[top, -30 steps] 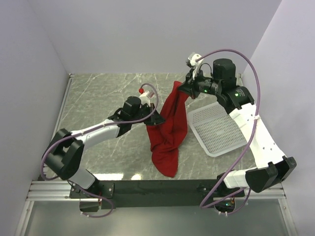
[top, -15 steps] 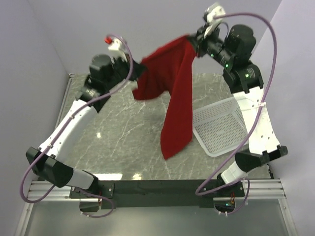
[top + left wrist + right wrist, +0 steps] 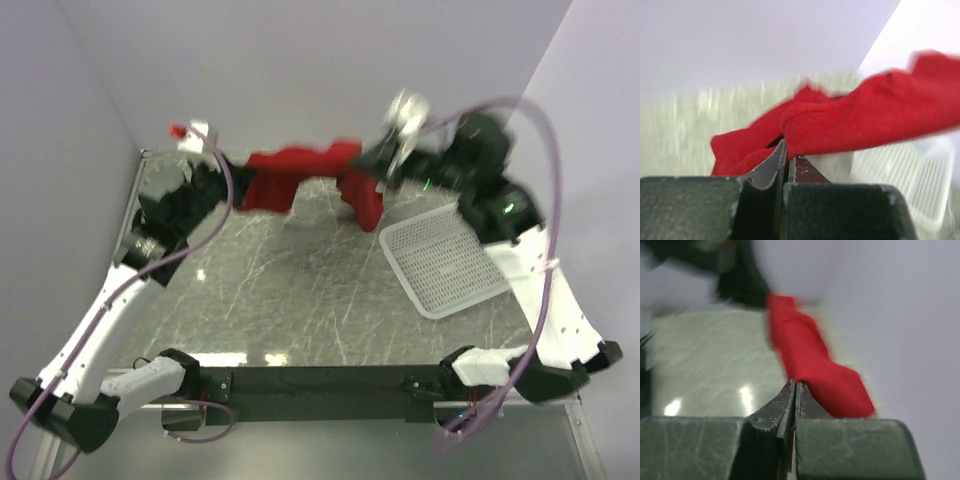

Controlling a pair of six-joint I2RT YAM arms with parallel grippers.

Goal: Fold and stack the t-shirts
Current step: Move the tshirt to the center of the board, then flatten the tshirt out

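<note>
A deep red t-shirt (image 3: 300, 170) hangs stretched between my two grippers near the far wall, above the back of the marble table. My left gripper (image 3: 232, 182) is shut on its left end; the wrist view shows the red cloth (image 3: 850, 117) pinched at the closed tips (image 3: 786, 150). My right gripper (image 3: 372, 170) is shut on the right end, where a short part of the shirt droops down. The right wrist view shows the cloth (image 3: 810, 360) running away from its closed tips (image 3: 795, 386). Both arms are blurred.
A white mesh basket (image 3: 445, 262) lies tilted on the right side of the table, below my right gripper, and also shows in the left wrist view as a basket (image 3: 920, 175). Lilac walls close the back and both sides.
Both arms swung up and then down toward the back wall. The shirt went from hanging long over the table middle to being pulled out sideways, bunched, between the grippers.
</note>
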